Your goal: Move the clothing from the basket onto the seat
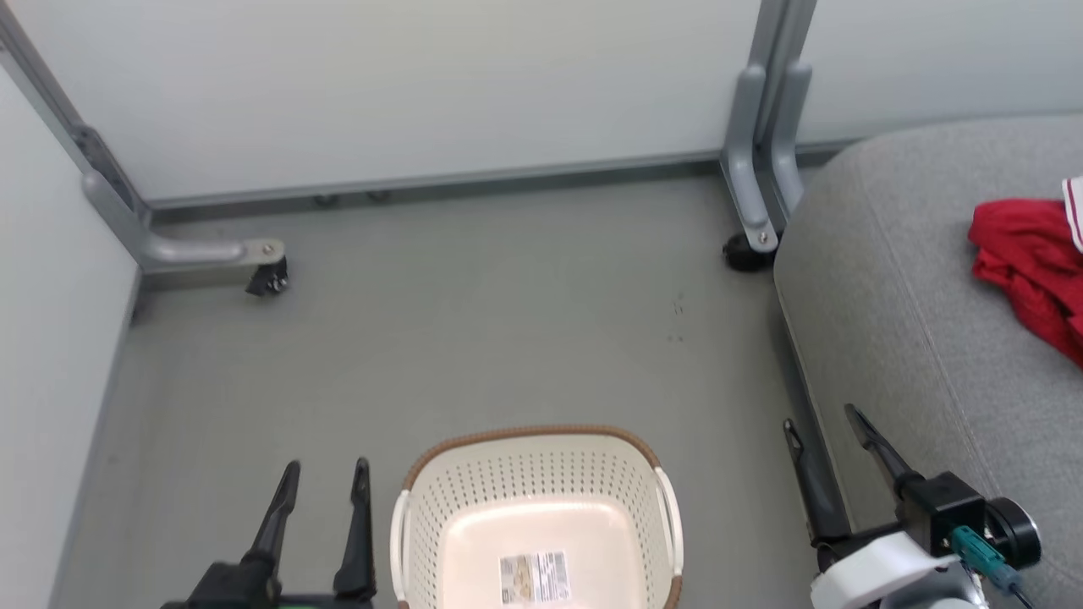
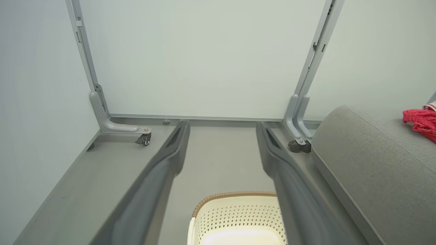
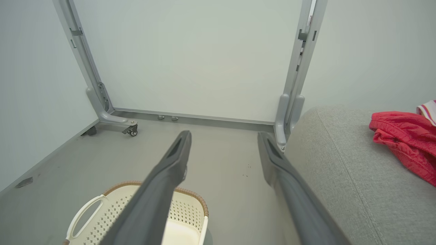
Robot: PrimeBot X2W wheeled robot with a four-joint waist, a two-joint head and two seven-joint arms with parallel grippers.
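Observation:
The cream-white perforated basket point(image 1: 535, 516) sits on the floor at the bottom centre, holding only a paper label point(image 1: 534, 577) on its floor. Red clothing point(image 1: 1028, 271) lies bunched on the grey seat point(image 1: 897, 321) at the right, a white-striped edge point(image 1: 1073, 207) at the frame border. My left gripper point(image 1: 326, 486) stands open just left of the basket, fingers apart and holding nothing. My right gripper point(image 1: 825, 427) is open beside the seat's front edge. The left wrist view shows the basket point(image 2: 238, 217), seat point(image 2: 371, 166) and clothing point(image 2: 420, 122); the right wrist view shows the basket point(image 3: 102, 214), seat point(image 3: 347, 177) and clothing point(image 3: 403, 139).
White partition panels on grey metal frames close in the back and left. A castor foot point(image 1: 269, 275) stands at the back left and another point(image 1: 744, 252) by the seat's far corner. Grey floor point(image 1: 474, 338) stretches between the basket and the panels.

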